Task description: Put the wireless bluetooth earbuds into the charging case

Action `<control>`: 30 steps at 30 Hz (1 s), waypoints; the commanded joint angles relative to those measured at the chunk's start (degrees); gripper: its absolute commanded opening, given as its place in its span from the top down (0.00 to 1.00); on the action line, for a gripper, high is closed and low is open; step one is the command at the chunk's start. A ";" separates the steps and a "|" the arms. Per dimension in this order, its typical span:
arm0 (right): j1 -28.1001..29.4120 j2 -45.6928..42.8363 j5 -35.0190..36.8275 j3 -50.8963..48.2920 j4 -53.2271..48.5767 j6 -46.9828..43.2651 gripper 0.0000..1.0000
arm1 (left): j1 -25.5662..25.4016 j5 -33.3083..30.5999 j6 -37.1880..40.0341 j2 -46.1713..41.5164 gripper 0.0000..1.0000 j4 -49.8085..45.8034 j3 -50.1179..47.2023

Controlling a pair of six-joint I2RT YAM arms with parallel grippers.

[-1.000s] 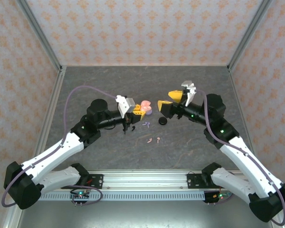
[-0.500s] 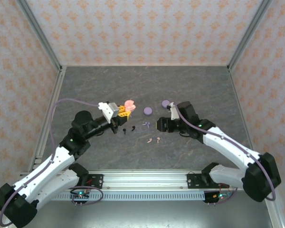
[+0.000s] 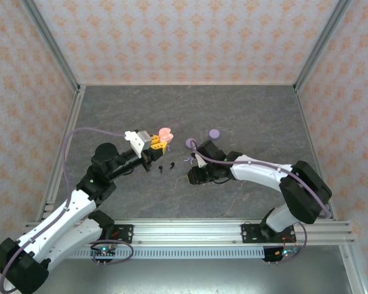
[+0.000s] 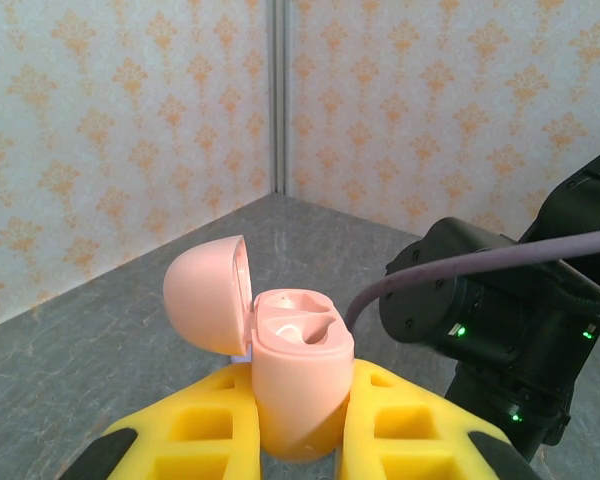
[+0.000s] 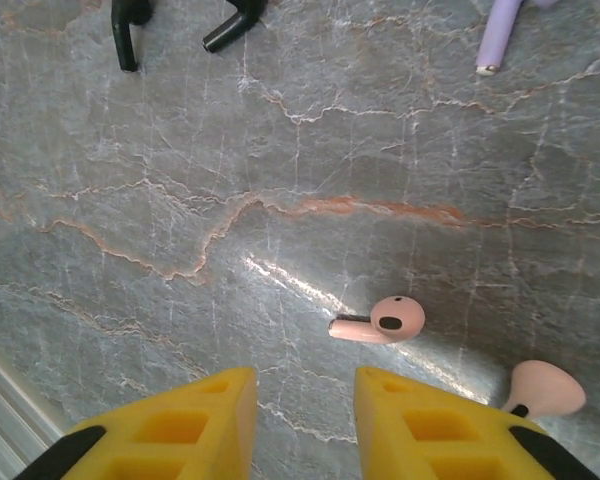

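The left gripper [image 4: 298,440] clamps the open pink hinged charging case [image 4: 298,370], held aloft. The right gripper [image 5: 302,400] hovers, jaws apart and empty, just short of a small pink stemmed earbud [image 5: 380,322] lying on the grey marbled tabletop [image 5: 280,150]. Advance, centre the jaws across its stem, then close.

This is a robot test cell in a lab, not anyone's home. Papered panels [image 3: 184,37] with an orange motif close in three sides of a grey stone-look table [image 3: 245,110], joined at the far corners by bare metal posts [image 3: 52,46] (the wallpaper fools nobody). Along the near edge runs an aluminium rail [image 3: 190,231] carrying two robot arms [image 3: 67,208]. Small circuit boards [image 3: 104,250], I think, hang below it.
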 commanded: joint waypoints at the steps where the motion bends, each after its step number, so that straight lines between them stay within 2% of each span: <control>1: 0.25 1.87 1.88 2.35 -1.42 -0.21 0.69 | 0.49 0.29 -0.39 -0.05 1.00 0.70 2.24; 30: 0.25 9.09 3.19 6.26 -0.80 -1.65 0.69 | 0.55 0.42 0.96 -0.70 1.00 -2.98 3.13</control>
